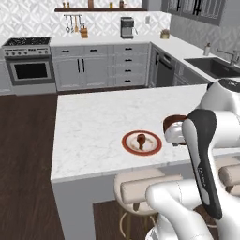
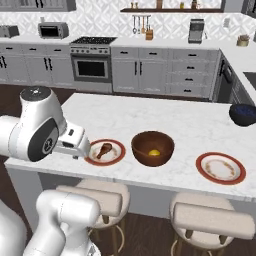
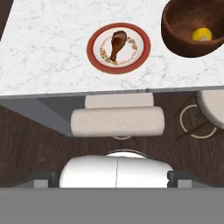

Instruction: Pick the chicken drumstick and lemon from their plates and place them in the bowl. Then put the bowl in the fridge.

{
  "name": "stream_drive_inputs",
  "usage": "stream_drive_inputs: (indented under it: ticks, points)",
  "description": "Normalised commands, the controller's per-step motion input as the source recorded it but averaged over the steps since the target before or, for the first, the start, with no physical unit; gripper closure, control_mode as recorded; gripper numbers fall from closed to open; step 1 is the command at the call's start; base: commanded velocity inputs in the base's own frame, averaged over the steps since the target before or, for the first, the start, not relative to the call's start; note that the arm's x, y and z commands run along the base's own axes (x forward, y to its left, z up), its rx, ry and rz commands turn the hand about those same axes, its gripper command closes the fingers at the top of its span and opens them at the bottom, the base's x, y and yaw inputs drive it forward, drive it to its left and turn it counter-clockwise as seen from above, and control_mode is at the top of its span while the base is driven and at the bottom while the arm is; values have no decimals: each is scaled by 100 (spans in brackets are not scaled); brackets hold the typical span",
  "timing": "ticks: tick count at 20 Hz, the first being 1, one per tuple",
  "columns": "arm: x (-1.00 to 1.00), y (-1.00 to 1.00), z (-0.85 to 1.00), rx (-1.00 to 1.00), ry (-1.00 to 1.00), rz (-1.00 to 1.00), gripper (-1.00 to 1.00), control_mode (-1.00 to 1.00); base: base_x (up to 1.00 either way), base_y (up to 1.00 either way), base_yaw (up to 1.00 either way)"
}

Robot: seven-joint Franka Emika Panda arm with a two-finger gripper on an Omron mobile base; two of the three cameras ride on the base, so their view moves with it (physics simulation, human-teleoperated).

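The chicken drumstick [image 2: 104, 149] lies on the left plate [image 2: 118, 157] near the desk's [image 2: 150, 117] front edge — the lemon [image 2: 155, 152] already sits inside the wooden bowl [image 2: 141, 143] just to its right. Further right, well apart, the second plate [image 2: 220, 168] lies bare, and a dark blue bowl [image 2: 243, 113] stands at the far right. The tool, jaws spread wide, holds nothing. Padded stools [image 2: 105, 197] stand below the front edge.

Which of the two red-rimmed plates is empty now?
The red-rimmed cream plate right of the wooden bowl is empty; the other plate holds the brown drumstick.
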Motion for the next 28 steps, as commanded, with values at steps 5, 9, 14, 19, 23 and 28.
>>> stream_drive_inputs:
  ticks: [5,9,14,19,23,28]
  points:
    - [0,0,0,0,0,0,-100,100,100,3,0]
    - [100,24,-34,0,1,0,-100,-100,0,0,0]
    - [100,48,-66,-3,12,-8,-100,-100,0,0,0]
    - [89,0,-68,0,15,-10,-100,-100,0,0,0]
    - [85,0,-48,0,10,-8,-100,-100,0,0,0]
    - [69,0,-37,-3,2,-6,-100,-100,0,0,0]
